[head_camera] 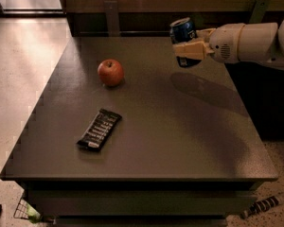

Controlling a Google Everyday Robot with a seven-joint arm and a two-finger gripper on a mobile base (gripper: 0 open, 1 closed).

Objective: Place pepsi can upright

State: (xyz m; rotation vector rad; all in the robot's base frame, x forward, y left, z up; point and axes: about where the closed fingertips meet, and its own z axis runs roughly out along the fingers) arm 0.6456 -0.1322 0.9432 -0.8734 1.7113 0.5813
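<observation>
Pepsi can (182, 30), a small dark navy-blue metal drink can with a silver rim and white lettering, is seen in the upper right of the frame, held off the table with its silver top end uppermost and leaning slightly toward the left. It is gripped by the two-finger gripper (187, 42), whose tan fingers (193, 49) are closed around the middle of the can's body, so that one finger is seen across the front of the can and the other is partly hidden behind it. The gripper is carried on a cream-white cylindrical arm (246, 41) that is stretched in horizontally from the right edge of the frame.

Below the can, a large dark brown rectangular table (180, 136) fills most of the frame. A soft shadow (203, 91) of the arm and can is cast on the tabletop just below and to the right of the gripper, apart from the can itself.

A round red apple (110, 72) is set on the table left of centre, well apart from the can. A flat black snack bar in a ribbed wrapper (99, 129) is laid diagonally on the table below the apple, toward the lower left. A pale speckled floor (19, 56) is visible along the left side of the frame.
</observation>
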